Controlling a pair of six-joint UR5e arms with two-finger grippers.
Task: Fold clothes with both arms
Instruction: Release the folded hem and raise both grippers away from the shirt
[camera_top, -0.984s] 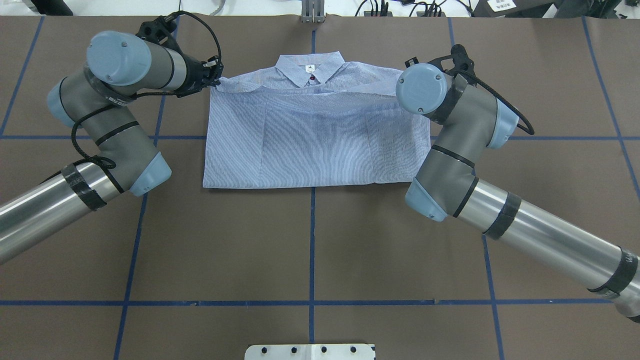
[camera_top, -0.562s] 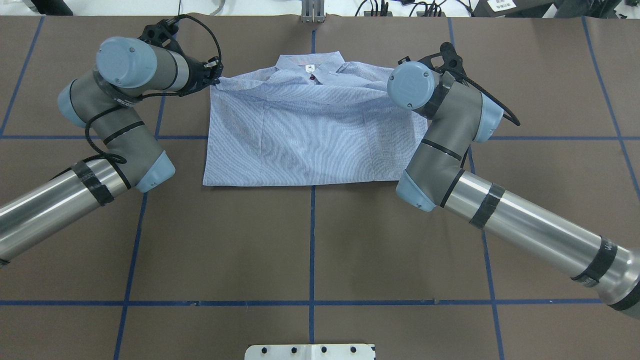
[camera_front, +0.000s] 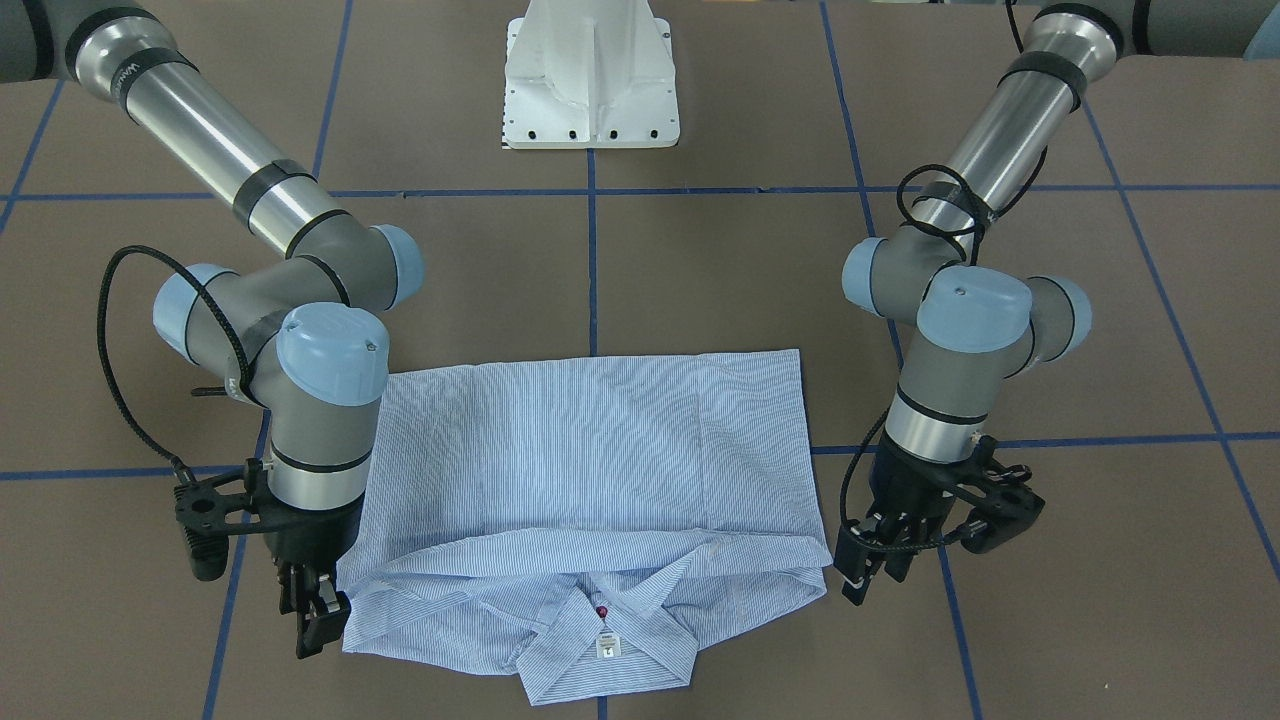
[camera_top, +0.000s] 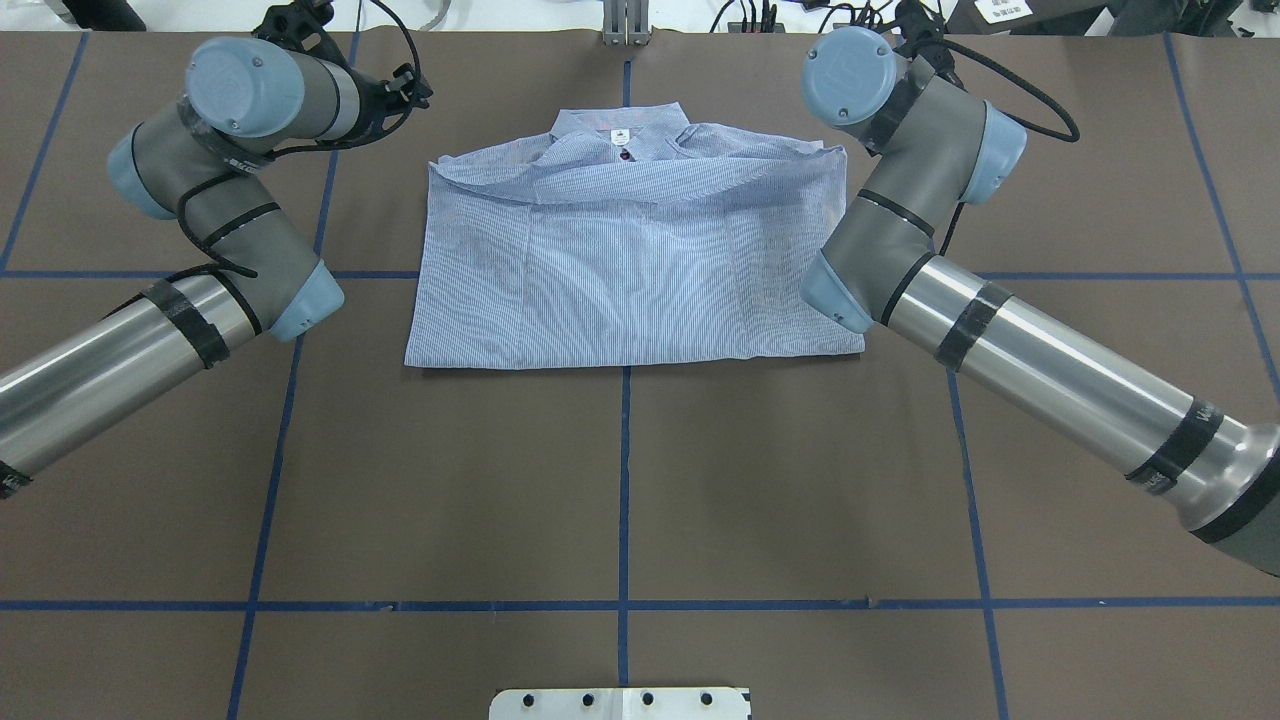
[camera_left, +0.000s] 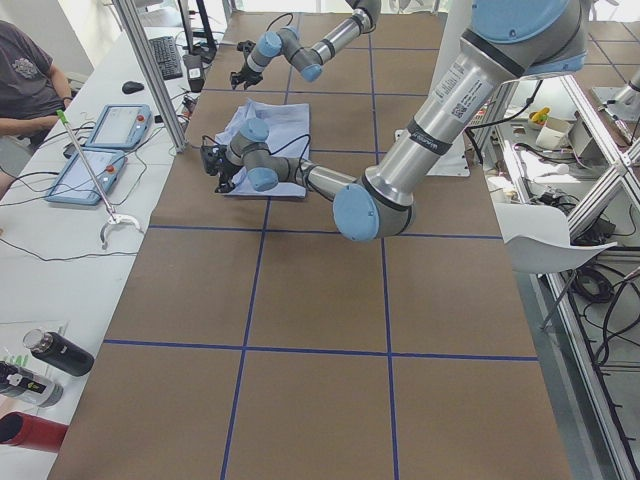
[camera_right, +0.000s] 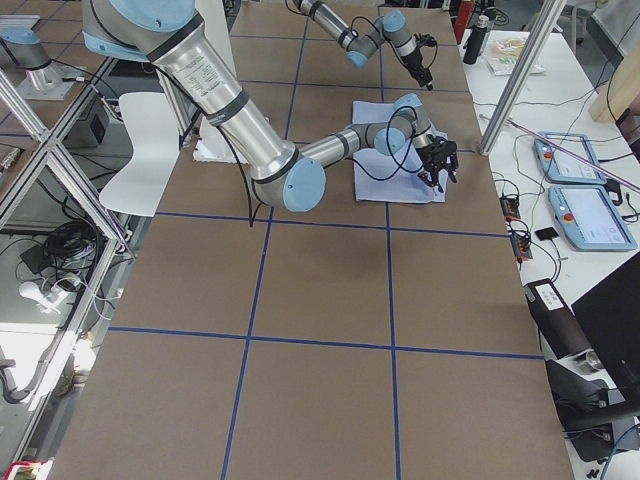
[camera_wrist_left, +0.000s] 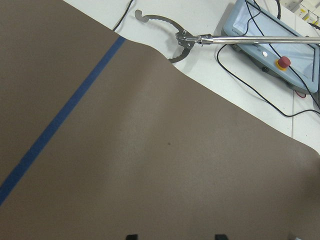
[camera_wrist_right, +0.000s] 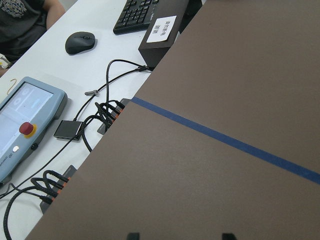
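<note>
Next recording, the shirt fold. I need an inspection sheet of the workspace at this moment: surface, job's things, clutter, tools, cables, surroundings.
Surface: brown mat with a blue tape grid, lying flat.
Job's things: striped shirt folded in half, the hem brought up near the collar; the edge there is rumpled.
Clutter: nothing seen.
Tools: left tool and right tool are both open and hold nothing; one stands at each collar-end corner.
Cables: right-arm cable hangs in a wide loop; left-arm cable coils at the forearm; neither lies on the shirt.
Surroundings: operator, teach pendants, keyboard and mouse on the side desk.
</note>
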